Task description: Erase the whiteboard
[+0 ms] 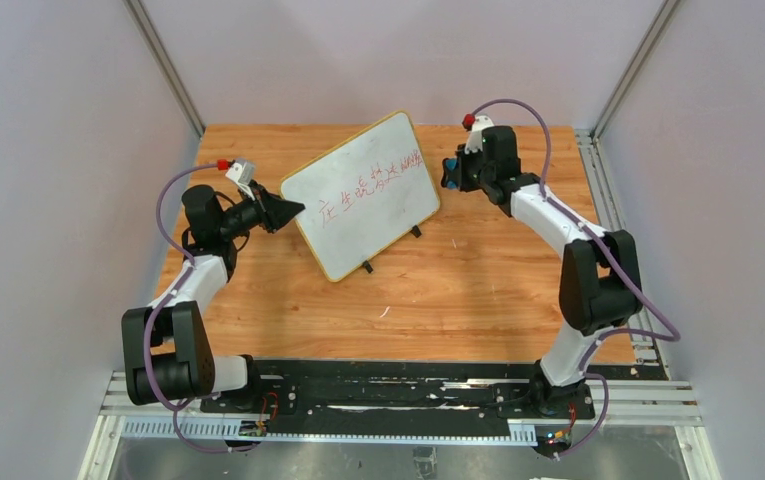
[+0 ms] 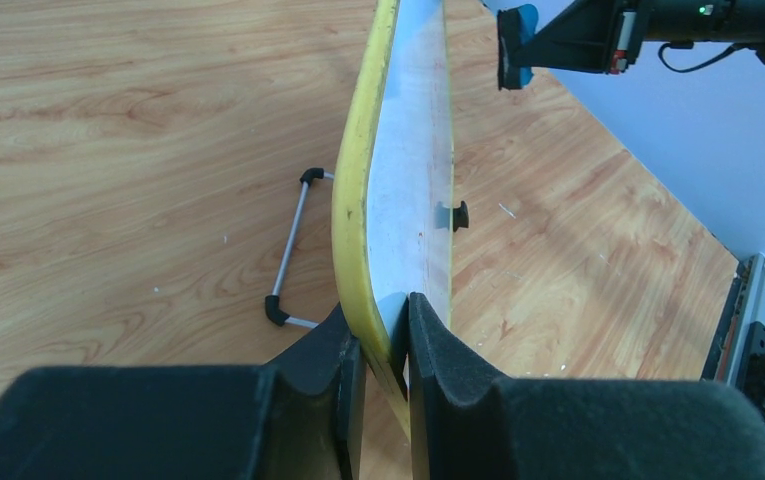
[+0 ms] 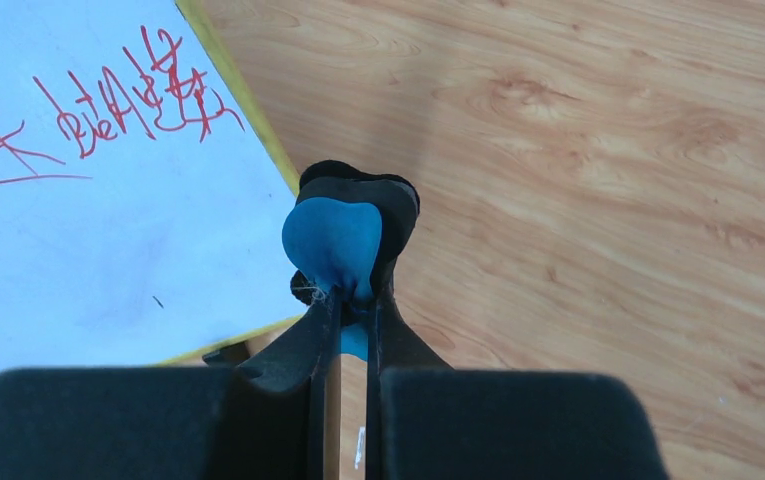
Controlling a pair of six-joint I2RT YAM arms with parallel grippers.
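Observation:
The whiteboard (image 1: 363, 195) with a yellow rim and red handwriting stands tilted in the middle of the wooden table. My left gripper (image 1: 293, 210) is shut on its left edge; in the left wrist view the fingers (image 2: 428, 340) pinch the yellow rim of the whiteboard (image 2: 398, 180). My right gripper (image 1: 448, 172) is shut on a blue eraser (image 3: 333, 245) with a black pad, held just off the board's right edge. The right wrist view shows the whiteboard (image 3: 108, 220) and its red writing at the left. The eraser also shows in the left wrist view (image 2: 516, 45).
The board's metal stand leg (image 2: 293, 245) with black end caps rests on the wooden table (image 1: 478, 300) behind the board. Grey walls enclose three sides. A black rail (image 1: 398, 395) runs along the table's near edge.

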